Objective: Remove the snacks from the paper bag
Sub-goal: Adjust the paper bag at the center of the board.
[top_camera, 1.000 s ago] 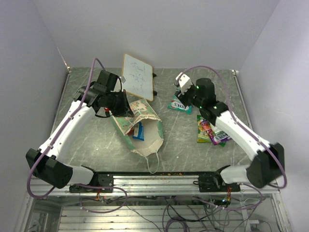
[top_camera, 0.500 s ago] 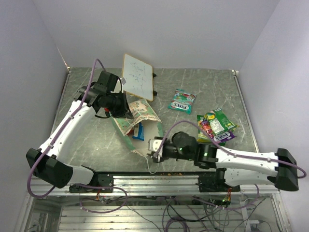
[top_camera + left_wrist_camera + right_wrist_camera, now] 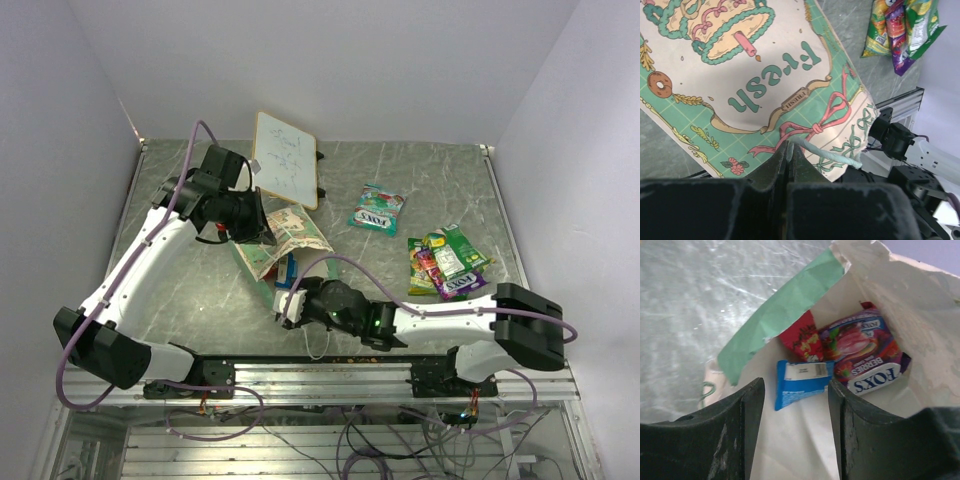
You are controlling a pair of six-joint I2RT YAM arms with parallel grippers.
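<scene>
At 10 o'clock on the grey marbled table (image 3: 200, 290), the left gripper (image 3: 247, 217) has its jaws pressed together on the bag (image 3: 290, 232). From the wrist view it is hard to tell whether they pinch the paper itself or only the mint cord (image 3: 826, 153) beside it. The bag lies on its side near the middle. Its long axis runs from 11 o'clock, where the closed end meets that gripper, to 5 o'clock, where the mouth opens. Its matte, creased cream paper carries a cake, red ribbons and the word "Fresh" above a green checked band.

A white board (image 3: 285, 158) leans at 12 o'clock, just behind the bag.

The right gripper (image 3: 288, 305) sits at the bag's mouth, pointing in, with its jaws moderately apart and nothing between them. Past its fingers (image 3: 747, 430), three glossy flat snacks lie inside: a blue packet (image 3: 800, 383) nearest, a red packet (image 3: 801, 340) behind it, and a purple packet (image 3: 865, 355) to the right.

A teal packet (image 3: 377, 209) rests on the table at 1 o'clock. A pile (image 3: 447, 262) of green, pink and purple packets overlaps at 3 o'clock.
</scene>
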